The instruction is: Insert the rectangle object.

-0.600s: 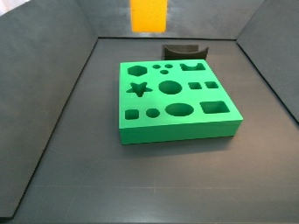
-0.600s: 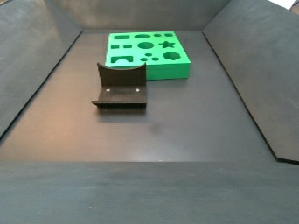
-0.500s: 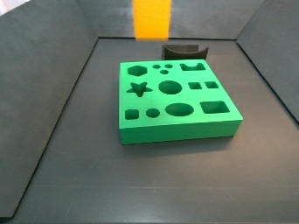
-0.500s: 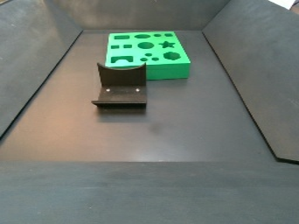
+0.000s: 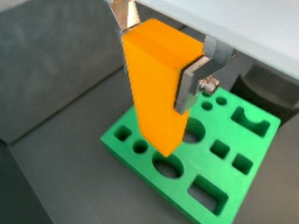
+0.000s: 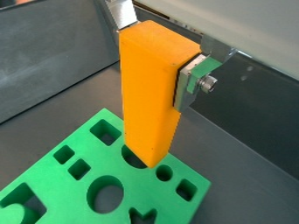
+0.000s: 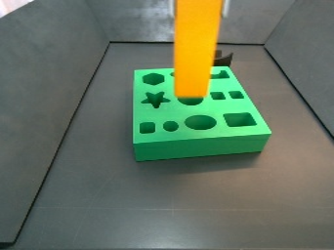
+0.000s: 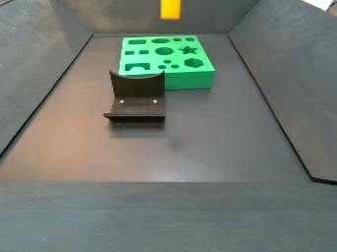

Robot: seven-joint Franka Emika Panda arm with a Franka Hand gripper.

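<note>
Claw [image 5: 163, 66] clenched on the rectangle object [image 5: 158, 87]; bar's long axis vertical, lower end hanging above the green board [image 6: 70, 188], not yet seated.

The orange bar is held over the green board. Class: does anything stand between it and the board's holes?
Nothing visible does. The gripper holds the rectangle object upright above the green board, its lower end over the open holes. The fixture stands apart on the floor.

A lab test rig: bare dark walled bin [image 8: 171, 197], fixture [image 8: 136, 95]
</note>
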